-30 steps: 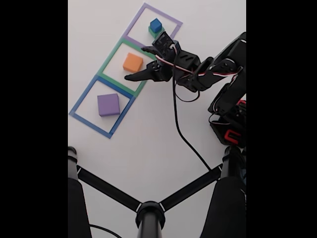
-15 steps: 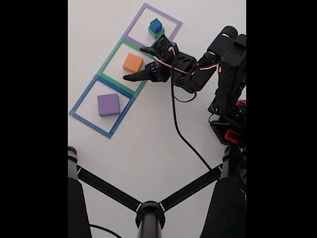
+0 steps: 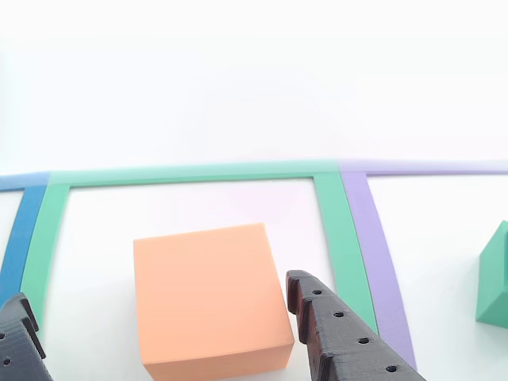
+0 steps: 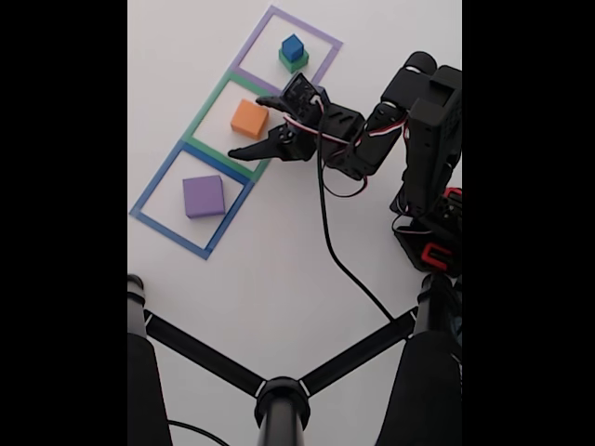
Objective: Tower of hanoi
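The orange block [image 4: 249,118] lies inside the green taped square [image 4: 206,110]. My gripper [image 4: 246,125] is open, with one finger on each side of the block. In the other view the orange block [image 3: 206,294] sits between the two black fingertips [image 3: 337,329] of the gripper [image 3: 156,290], not touched by either. The blue cube [image 4: 292,45] is stacked on the green cube [image 4: 295,63] in the purple taped square [image 4: 308,26]. An edge of the green cube [image 3: 496,278] shows at the right of the other view. The flat purple block [image 4: 204,196] lies in the blue taped square [image 4: 153,190].
The arm's base [image 4: 429,237] stands at the right of the fixed view, and a black cable [image 4: 337,251] trails from the wrist across the white table. A black three-legged stand [image 4: 281,398] spans the bottom of that view.
The open gripper has slid left, so its fingers now flank the orange block. The arm's upper links have folded up toward the base. No block has moved.
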